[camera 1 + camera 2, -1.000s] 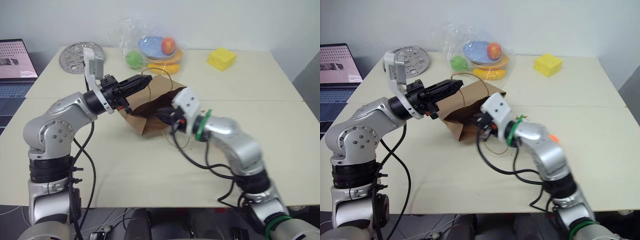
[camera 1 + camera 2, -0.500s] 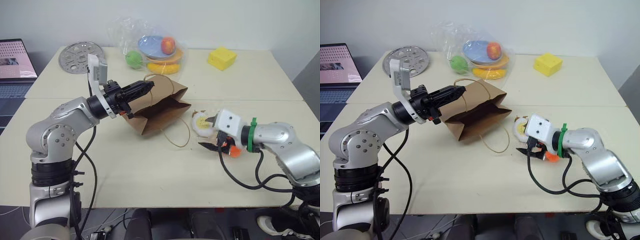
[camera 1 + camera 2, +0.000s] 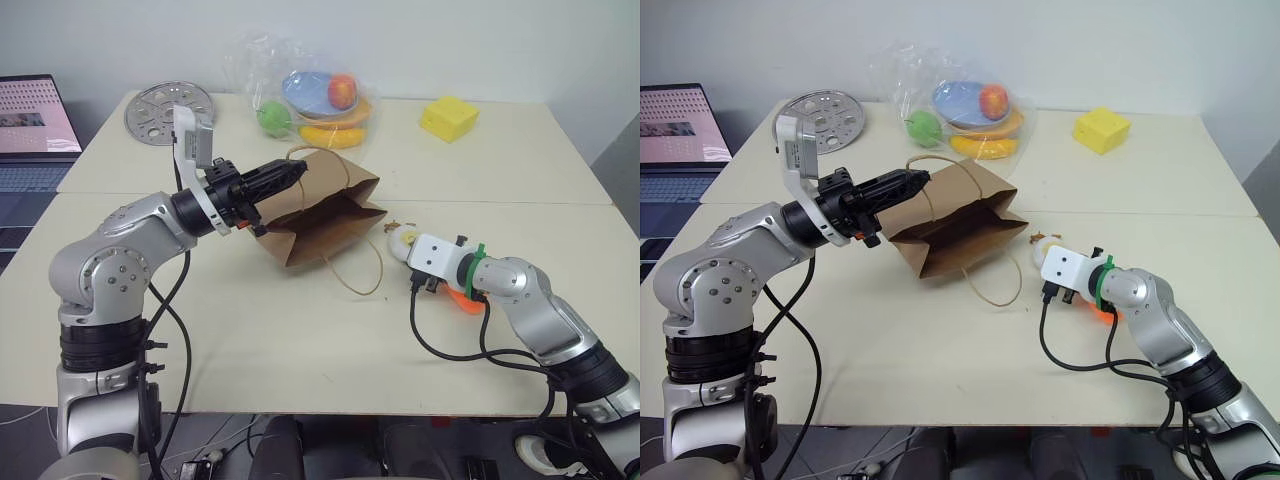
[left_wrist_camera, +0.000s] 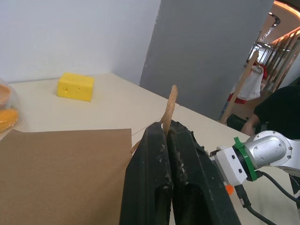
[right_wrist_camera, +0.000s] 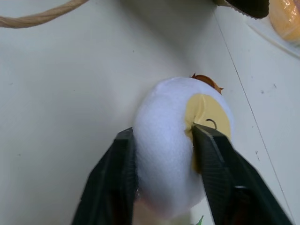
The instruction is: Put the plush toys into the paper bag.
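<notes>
Step in hand: grasping a plush. Right claw (image 5: 164, 154) is closed down on the egg toy (image 5: 180, 140), fingers (image 5: 117, 168) pinching the white body from both sides, yolk face against one finger. The egg sits on the tabletop (image 3: 300, 340), just beside the bag mouth, not lifted as far as I can tell. Carrot toy (image 3: 462, 296) lies under/behind the right wrist, touching or nearly touching the egg; only an orange sliver is visible.

Left claw (image 4: 168, 133) is fully shut on the twine handle of the paper bag (image 3: 325, 215), pinching the twine and holding the mouth propped open, facing the right arm. Other twine handle (image 3: 355, 275) loops out on the tabletop in front of the opening.

Next move, my read: lift the egg clear, swing it toward the bag mouth, push it inside past the rim, then release. Needs to clear the twine loop and not knock the carrot away. Grip looks centred, but plush is squashy and could slip.
</notes>
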Robot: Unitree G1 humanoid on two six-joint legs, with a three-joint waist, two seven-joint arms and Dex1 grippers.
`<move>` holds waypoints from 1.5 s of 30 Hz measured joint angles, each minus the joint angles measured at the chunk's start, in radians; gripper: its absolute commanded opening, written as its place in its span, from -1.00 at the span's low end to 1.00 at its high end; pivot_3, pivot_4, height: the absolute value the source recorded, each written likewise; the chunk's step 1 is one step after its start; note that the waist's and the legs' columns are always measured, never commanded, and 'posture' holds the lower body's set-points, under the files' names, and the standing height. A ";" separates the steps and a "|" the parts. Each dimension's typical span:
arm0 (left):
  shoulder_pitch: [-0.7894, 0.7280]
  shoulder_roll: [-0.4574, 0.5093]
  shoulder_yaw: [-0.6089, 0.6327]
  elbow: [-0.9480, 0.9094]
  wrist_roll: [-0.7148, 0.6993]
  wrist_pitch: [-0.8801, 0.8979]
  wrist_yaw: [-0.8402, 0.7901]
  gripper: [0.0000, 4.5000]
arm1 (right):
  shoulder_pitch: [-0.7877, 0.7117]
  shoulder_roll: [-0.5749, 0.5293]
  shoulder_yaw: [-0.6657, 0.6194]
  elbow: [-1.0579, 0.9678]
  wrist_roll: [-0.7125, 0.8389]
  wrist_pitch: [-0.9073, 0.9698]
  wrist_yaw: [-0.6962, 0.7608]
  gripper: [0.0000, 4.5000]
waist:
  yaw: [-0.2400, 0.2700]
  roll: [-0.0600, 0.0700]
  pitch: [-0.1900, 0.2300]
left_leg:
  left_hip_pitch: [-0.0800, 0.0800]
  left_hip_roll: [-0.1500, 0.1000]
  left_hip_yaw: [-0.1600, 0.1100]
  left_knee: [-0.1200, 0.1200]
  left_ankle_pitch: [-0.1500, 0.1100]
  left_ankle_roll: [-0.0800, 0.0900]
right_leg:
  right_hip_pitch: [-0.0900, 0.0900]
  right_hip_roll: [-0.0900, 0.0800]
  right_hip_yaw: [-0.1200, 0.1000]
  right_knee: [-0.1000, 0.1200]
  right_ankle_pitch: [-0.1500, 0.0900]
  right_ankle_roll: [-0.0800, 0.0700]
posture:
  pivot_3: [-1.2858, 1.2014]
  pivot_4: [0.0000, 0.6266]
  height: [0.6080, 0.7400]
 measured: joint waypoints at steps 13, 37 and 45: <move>-0.022 0.022 0.035 0.004 -0.043 0.022 -0.031 -1.00 | -0.058 -0.256 -0.303 -0.231 0.388 0.157 0.425 -0.98 | 0.004 0.001 0.001 | 0.000 0.000 -0.002 0.000 0.000 0.000 | 0.001 0.000 -0.002 0.000 0.000 0.001 | 0.03 -0.52 1.00; -0.048 0.010 0.015 0.024 -0.079 0.044 -0.084 -1.00 | -0.456 0.353 0.057 0.126 0.212 0.183 0.124 -0.30 | 0.001 0.001 0.001 | -0.002 0.000 -0.003 0.000 0.000 0.000 | -0.002 -0.001 -0.004 0.003 0.001 0.000 | 0.03 -0.52 1.00; -0.045 -0.009 0.014 0.030 -0.073 0.038 -0.082 -1.00 | -0.434 0.347 0.012 0.044 0.251 0.279 0.151 0.80 | 0.002 0.001 0.001 | -0.002 0.000 -0.004 0.000 0.000 0.000 | -0.002 -0.001 -0.004 0.005 0.001 0.000 | 0.03 -0.52 1.00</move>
